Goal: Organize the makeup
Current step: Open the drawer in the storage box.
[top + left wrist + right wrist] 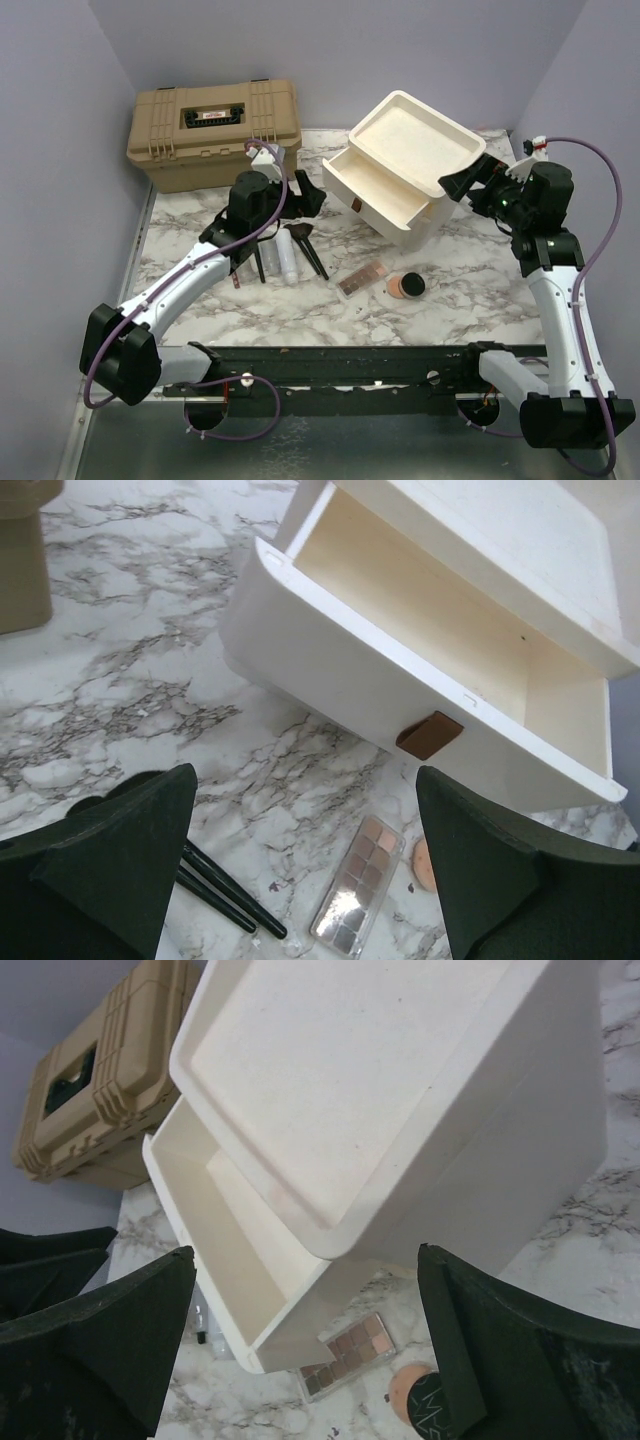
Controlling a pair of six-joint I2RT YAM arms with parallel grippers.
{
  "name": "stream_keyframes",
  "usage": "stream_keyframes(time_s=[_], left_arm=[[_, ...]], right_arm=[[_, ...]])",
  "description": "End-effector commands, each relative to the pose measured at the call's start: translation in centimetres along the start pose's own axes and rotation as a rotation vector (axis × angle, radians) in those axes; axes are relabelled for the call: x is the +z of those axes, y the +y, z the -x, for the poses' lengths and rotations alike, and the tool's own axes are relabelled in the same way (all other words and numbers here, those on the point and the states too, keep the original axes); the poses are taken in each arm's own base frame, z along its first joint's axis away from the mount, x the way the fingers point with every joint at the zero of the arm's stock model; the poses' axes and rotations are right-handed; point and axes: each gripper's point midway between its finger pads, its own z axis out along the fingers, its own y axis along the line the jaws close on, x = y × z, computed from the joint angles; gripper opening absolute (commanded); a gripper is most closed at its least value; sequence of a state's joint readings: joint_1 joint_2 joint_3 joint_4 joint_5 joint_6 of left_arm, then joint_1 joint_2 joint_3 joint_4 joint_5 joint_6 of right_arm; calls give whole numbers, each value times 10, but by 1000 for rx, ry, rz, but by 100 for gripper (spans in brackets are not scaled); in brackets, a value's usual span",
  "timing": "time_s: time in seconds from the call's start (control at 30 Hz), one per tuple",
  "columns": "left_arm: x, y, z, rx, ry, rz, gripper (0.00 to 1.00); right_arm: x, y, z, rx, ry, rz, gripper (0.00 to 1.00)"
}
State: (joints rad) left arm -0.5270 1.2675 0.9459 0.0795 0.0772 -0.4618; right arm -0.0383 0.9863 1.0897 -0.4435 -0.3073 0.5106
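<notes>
Two robot arms reach over a marble table (450, 320) toward a cream drawer unit (412, 140). Its lower drawer (385, 192) stands pulled out, with a brown pull tab (430, 735) on the front. We see the left gripper (310, 197) hovering near the drawer's left front corner, its fingers (110, 865) spread wide with nothing between them. The right gripper (458, 184) hangs at the unit's right side, about level with the top tray. Its fingers (520, 1360) are likewise well apart and hold nothing; whether they touch the unit we cannot tell.

All of the makeup we can make out lies loose on the table in front of the unit, between the two arms. A rectangular pink palette (362, 279) lies flat at a slant, and just to its right rests a round black compact (405, 286) showing peach powder. Farther left, partly under the left arm, we find black-handled brushes (308, 250) fanned out beside a whitish bottle (288, 256), with slim tubes (262, 262) just beyond it. From the left wrist we look down past the fingers at the brush handles, the palette and an edge of the compact, all on the marble below the drawer front. A tan toolbox (215, 125), its lid down, sits at the back left of the table, well apart from the cosmetics.
</notes>
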Motion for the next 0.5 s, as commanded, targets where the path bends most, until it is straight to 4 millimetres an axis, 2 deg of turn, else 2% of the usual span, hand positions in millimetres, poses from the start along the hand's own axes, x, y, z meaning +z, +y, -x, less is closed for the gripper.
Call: stream_keyframes(time_s=[0.0, 0.17, 0.3, 0.47], left_arm=[[-9, 34, 16, -111, -81, 182, 92], [-17, 47, 17, -190, -137, 251, 92], [-25, 47, 28, -193, -169, 259, 92], [-28, 45, 56, -235, -230, 285, 93]], right_arm=[[-9, 30, 6, 9, -7, 139, 98], [-17, 35, 13, 3, -35, 144, 97], [-19, 36, 13, 32, -49, 146, 98], [-12, 28, 18, 128, -76, 101, 99]])
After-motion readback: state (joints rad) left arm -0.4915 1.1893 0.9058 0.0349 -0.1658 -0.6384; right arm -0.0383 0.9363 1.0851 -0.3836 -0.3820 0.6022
